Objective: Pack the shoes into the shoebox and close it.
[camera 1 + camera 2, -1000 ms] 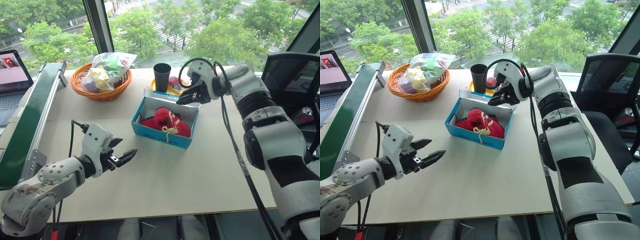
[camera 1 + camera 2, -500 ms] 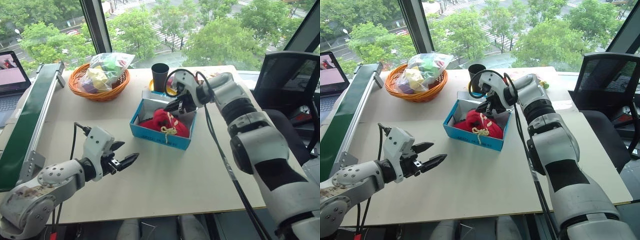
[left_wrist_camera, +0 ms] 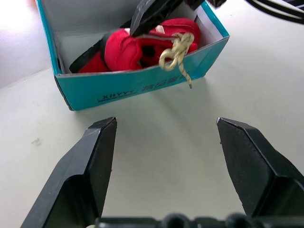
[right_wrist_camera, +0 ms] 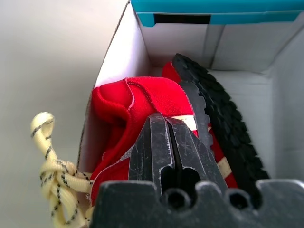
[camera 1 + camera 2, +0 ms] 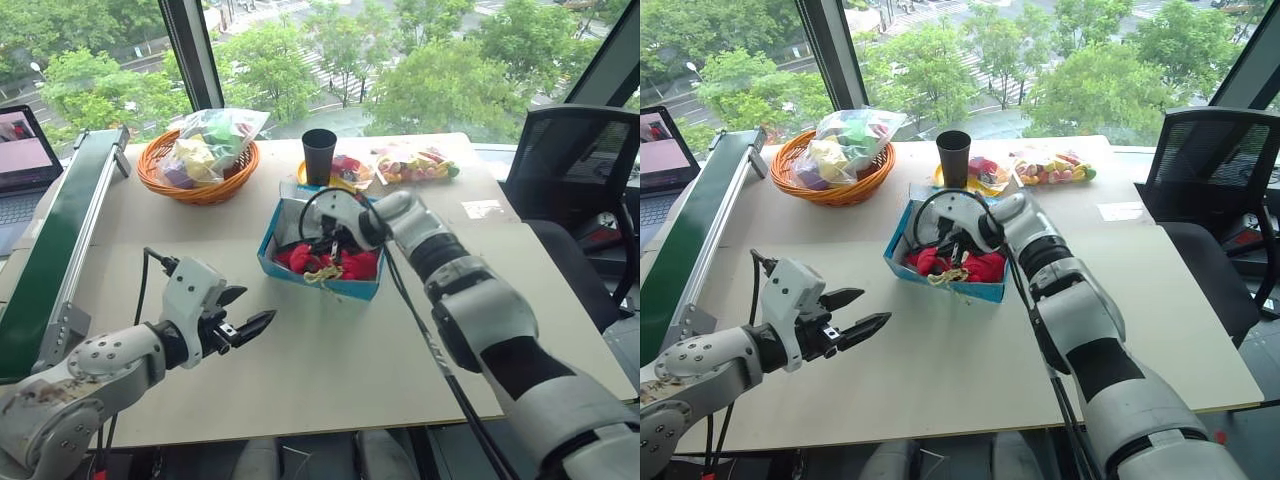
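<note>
Nearest the robot, the left gripper (image 5: 240,328) hung over the pale tabletop (image 5: 330,350) with its two black fingers spread wide and nothing between them, pointing toward the box but well short of it. Beyond it stood the rectangular turquoise-blue cardboard shoebox (image 3: 142,85), white inside, with the pair of small red shoes (image 3: 137,47) lying in it, one turned so its black ridged sole (image 4: 223,123) faced the box wall. A knotted cream-yellow lace (image 3: 176,52) spilled over the near wall and dangled outside. The right gripper (image 4: 170,142) was down inside the box, fingers clenched together with nothing between them, tips pressing on the red upper. Behind the box sat a black cup (image 5: 321,155) and an orange woven basket (image 5: 200,180) holding a clear bag.

The likeliest trouble was that lace: if the lid came down now, it would probably be pinched in the seam and keep the box from shutting flat. A hard push on the shoes might also slide the light box across the table, or bulge its near wall.
</note>
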You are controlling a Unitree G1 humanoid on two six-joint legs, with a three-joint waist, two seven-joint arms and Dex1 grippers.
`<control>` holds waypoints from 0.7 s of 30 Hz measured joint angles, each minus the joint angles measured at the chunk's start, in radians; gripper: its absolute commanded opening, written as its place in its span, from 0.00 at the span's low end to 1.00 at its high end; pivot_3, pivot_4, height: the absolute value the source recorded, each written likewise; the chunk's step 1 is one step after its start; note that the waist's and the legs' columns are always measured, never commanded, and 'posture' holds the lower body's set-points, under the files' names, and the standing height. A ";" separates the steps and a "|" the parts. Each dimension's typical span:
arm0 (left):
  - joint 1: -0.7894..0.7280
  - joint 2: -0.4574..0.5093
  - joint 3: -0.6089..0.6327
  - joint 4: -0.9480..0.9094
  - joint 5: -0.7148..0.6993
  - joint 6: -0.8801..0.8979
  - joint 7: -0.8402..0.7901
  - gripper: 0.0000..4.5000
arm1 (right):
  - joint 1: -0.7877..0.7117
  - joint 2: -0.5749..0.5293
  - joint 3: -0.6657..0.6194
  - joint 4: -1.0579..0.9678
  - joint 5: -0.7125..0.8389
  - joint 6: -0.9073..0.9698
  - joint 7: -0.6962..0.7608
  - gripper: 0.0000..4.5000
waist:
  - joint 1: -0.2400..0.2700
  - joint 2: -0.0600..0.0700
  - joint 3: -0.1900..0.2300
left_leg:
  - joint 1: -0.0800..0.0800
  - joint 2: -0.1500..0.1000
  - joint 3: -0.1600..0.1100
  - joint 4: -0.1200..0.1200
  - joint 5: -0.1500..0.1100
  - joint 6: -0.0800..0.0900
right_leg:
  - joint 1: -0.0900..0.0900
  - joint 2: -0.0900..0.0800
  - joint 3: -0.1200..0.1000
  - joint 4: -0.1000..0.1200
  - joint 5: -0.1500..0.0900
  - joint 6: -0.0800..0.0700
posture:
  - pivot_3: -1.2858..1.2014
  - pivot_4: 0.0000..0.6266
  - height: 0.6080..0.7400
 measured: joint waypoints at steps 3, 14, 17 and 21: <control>0.000 0.003 0.002 -0.002 -0.004 0.000 0.008 0.79 | 0.006 0.012 0.004 0.007 -0.019 -0.014 -0.061 0.00 | -0.001 -0.001 -0.001 | 0.003 0.000 0.000 0.000 0.000 0.000 | 0.002 0.000 0.000 0.000 0.000 0.000 | 0.52 0.24 0.98; 0.000 0.013 0.005 -0.002 -0.027 0.001 0.019 0.79 | 0.005 0.022 0.011 0.034 -0.053 -0.044 -0.162 0.00 | -0.002 -0.003 -0.004 | 0.020 0.001 0.001 0.000 0.000 0.000 | 0.019 0.002 0.001 0.000 -0.003 -0.001 | 0.52 0.24 0.98; 0.000 0.026 0.005 -0.001 -0.035 0.001 0.009 0.79 | -0.042 -0.014 -0.057 0.038 0.022 0.041 -0.038 0.00 | 0.001 -0.002 -0.001 | 0.015 0.001 0.000 0.000 0.000 0.000 | 0.015 0.002 0.001 0.000 -0.002 -0.002 | 0.52 0.24 0.98; -0.002 0.038 0.002 0.000 -0.037 0.000 -0.007 0.79 | -0.105 -0.082 -0.119 -0.020 0.100 0.149 0.141 0.00 | 0.001 -0.002 0.000 | 0.001 0.001 0.000 -0.001 0.000 0.000 | 0.000 0.001 0.001 0.001 -0.002 -0.002 | 0.52 0.24 0.98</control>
